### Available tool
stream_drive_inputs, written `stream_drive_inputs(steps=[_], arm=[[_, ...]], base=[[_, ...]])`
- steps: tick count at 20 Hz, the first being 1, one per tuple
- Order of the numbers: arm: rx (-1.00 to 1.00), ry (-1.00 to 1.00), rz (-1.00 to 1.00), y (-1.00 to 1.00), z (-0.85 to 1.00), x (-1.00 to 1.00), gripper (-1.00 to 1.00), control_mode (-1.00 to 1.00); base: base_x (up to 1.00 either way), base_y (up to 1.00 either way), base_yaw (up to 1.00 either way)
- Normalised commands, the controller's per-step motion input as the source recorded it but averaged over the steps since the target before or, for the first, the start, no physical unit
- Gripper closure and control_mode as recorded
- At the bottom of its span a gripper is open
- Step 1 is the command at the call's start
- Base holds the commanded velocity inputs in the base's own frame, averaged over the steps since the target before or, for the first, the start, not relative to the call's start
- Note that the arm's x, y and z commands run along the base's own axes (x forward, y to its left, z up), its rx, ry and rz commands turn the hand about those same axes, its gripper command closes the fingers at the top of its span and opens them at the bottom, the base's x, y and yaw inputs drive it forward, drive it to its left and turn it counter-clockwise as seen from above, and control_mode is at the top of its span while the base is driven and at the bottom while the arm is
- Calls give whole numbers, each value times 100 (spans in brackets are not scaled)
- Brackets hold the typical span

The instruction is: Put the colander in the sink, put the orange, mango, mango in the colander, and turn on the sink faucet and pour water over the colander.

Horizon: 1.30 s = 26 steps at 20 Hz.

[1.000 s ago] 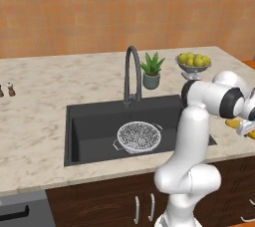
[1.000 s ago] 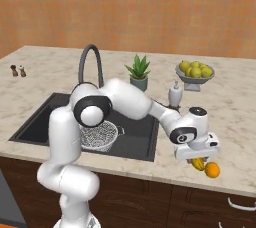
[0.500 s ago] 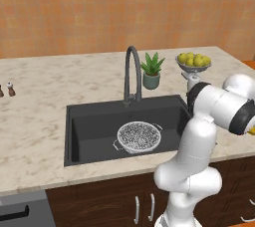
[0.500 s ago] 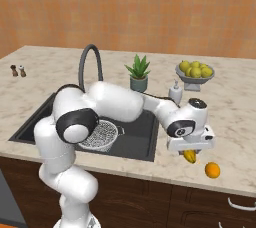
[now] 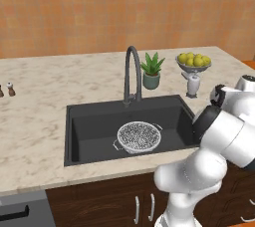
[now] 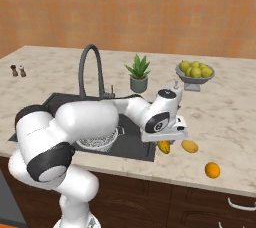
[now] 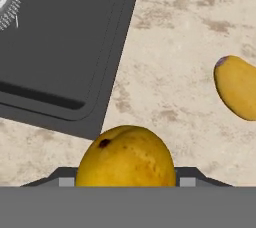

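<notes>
Black sink [image 5: 84, 136] w/ the speckled colander [image 5: 139, 136] already sitting in it, no fruit inside yet; on the worktop [image 6: 225, 122] right of the basin lie the 2nd mango [image 6: 189, 146] and, nearer the front edge, the orange [image 6: 212, 170]. The pincer [image 6: 164, 145] looks clamped on the 1st mango [image 7: 126, 158], just off the sink's corner. I'd guess it's light, firm but smooth-skinned and rounded, so prob. slippery; grip across the fat middle, not the tapered ends.
</notes>
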Motion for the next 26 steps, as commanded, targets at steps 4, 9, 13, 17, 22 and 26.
stream_drive_inputs(steps=[4, 9, 13, 17, 22, 26], arm=[[0, 0, 0, 84, 21, 17, 100, -100], [5, 1, 0, 71, 16, 17, 100, -100], [15, 2, 0, 52, 10, 20, 100, -100], [14, 2, 0, 49, 8, 23, 100, -100], [4, 2, 0, 56, 11, 25, 100, -100], [3, 3, 0, 51, 0, 27, 100, -100]], base=[[0, 0, 0], [0, 0, 0], [0, 0, 0], [0, 0, 0], [0, 0, 0], [0, 0, 0]])
